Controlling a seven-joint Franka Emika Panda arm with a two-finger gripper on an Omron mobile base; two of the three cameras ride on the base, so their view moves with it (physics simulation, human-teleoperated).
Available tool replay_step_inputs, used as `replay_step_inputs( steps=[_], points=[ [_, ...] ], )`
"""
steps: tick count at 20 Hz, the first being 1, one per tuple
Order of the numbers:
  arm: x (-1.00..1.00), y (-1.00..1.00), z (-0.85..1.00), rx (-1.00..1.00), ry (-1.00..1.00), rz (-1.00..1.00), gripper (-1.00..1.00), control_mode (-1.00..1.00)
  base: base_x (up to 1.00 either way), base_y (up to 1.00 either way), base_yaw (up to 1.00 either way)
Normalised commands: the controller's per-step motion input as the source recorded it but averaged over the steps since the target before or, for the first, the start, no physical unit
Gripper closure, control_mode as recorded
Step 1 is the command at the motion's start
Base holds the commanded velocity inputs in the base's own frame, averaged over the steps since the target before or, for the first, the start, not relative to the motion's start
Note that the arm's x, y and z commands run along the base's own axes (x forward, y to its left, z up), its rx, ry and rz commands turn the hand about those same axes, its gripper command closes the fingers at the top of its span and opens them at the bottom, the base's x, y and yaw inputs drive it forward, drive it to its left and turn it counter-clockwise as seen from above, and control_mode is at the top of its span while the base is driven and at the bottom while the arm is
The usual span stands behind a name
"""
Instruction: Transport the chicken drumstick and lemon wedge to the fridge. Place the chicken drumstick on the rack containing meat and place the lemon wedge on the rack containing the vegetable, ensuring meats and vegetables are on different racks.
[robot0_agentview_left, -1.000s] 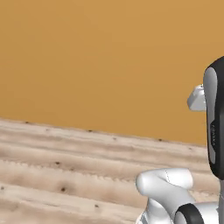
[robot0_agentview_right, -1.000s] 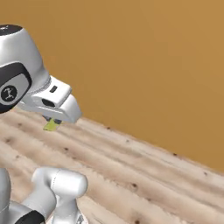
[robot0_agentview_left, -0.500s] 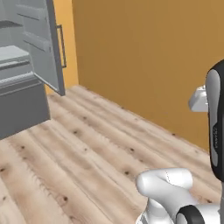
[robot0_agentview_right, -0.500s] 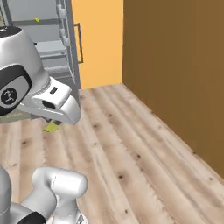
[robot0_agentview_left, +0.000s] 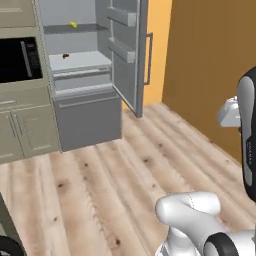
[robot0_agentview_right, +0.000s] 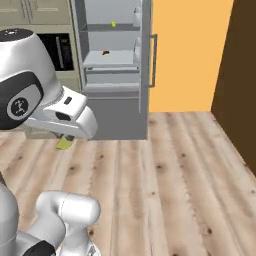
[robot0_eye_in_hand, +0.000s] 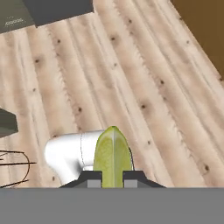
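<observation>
The fridge (robot0_agentview_left: 85, 75) is cut off by the top edge in both base views. On its racks, a small yellow item (robot0_agentview_left: 73, 24) and a dark reddish item (robot0_agentview_left: 65, 56) are too small to identify. The lemon wedge (robot0_eye_in_hand: 113, 157) has its base hidden between the fingertips (robot0_eye_in_hand: 92, 177).

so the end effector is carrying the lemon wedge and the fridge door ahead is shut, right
Not quite: the tall grey fridge stands with its door swung open, as the left base view shows. The end effector does grip the yellow-green lemon wedge.
</observation>
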Motion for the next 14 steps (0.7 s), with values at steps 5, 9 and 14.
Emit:
replay_step_inputs(
  steps=[5,9,14],
  points=[
    [0.0,0.0,0.0,0.0,0.0,0.0,1.0,1.0,1.0,-0.01,0.51],
    [0.0,0.0,0.0,0.0,0.0,0.0,1.0,1.0,1.0,-0.13,0.46],
    [0.0,0.0,0.0,0.0,0.0,0.0,1.0,1.0,1.0,-0.43,0.37]
  ],
)
